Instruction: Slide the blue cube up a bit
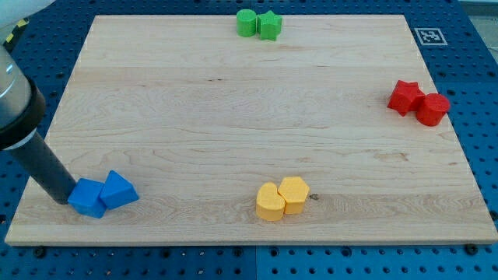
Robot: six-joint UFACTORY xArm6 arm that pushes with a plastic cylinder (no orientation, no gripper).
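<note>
Surface: wooden board (233,117) on blue pegboard.
Pincer: none; bare rod, holding nothing. My tip (65,199) touches the blue cube's left side.
Blue cube (87,197): bottom-left, touching blue triangular block (118,189).
Relation: cube lies right of tip; an upward push needs contact from below.

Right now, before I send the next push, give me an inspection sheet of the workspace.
Surface: wooden board, flat.
Job's things: blue cube at the view's bottom left, touching a blue triangular block on its right.
Clutter: two green blocks top centre; two red blocks right; two yellow blocks bottom centre.
Grippers: none; my tip sits against the blue cube's left side.
Cables: nothing seen.
Surroundings: blue pegboard; marker tag top right.
</note>
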